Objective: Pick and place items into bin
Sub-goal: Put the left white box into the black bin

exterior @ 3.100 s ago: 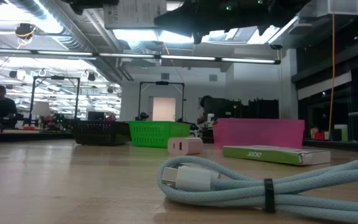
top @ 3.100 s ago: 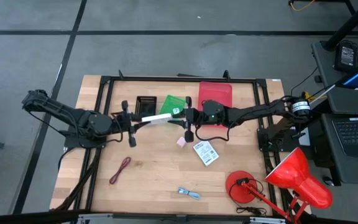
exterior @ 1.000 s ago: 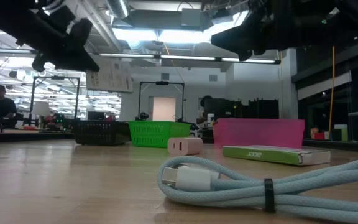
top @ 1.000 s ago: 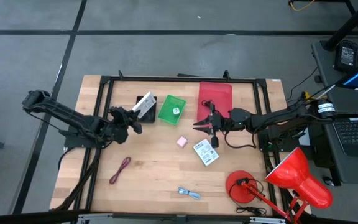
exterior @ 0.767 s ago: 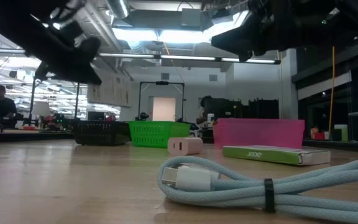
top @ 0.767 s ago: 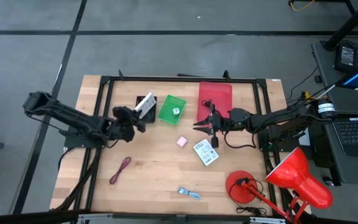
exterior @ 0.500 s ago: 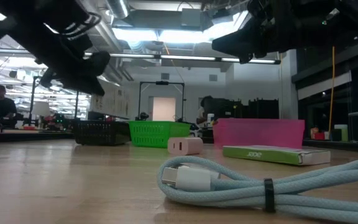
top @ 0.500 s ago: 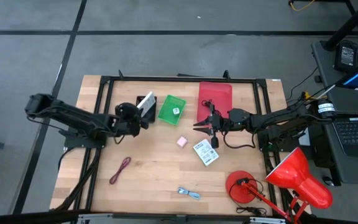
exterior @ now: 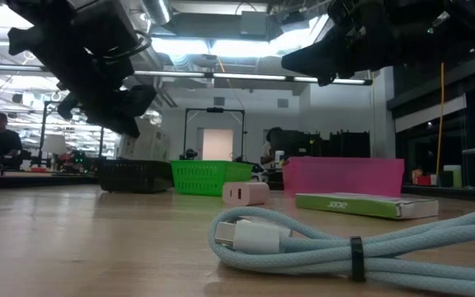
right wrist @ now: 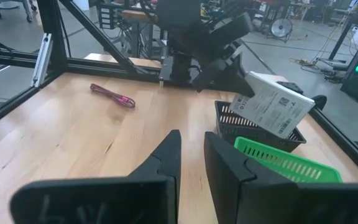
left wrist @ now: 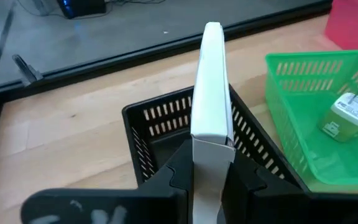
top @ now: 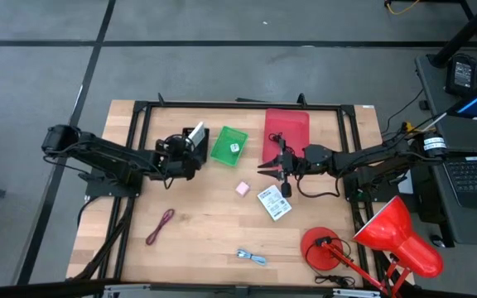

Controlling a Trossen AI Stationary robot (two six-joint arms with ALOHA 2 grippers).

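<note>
My left gripper [top: 190,147] is shut on a white printed packet [left wrist: 211,81] and holds it over the black bin [left wrist: 160,121], left of the green bin [top: 228,143]. The green bin holds a white plug block [left wrist: 348,115]. My right gripper [right wrist: 192,155] hovers in front of the red bin [top: 286,131] with a narrow gap between its fingers and nothing in it. On the table lie a pink cube [top: 242,188], a second white packet [top: 274,204], a red cord [top: 161,225] and a blue-white cable [top: 252,257]. My left gripper pinches the packet's near end [left wrist: 207,158] between its two fingers, one on each broad face. The fingers come from the table's left, slanting down. The packet stands on edge and sticks out ahead of the fingers, tilted [right wrist: 272,102] above the black bin, clear of the table.
A red desk lamp [top: 371,240] stands at the near right corner. A black frame [top: 238,106] runs round the work area. Bare wood lies between the bins and the loose items.
My left gripper has swung toward the black bin and sunk a good way, tipping downward and turning. The packet has gone with it, from between my grippers to above it, and now shows its thin edge in my left wrist view. My right gripper has moved right and down.
</note>
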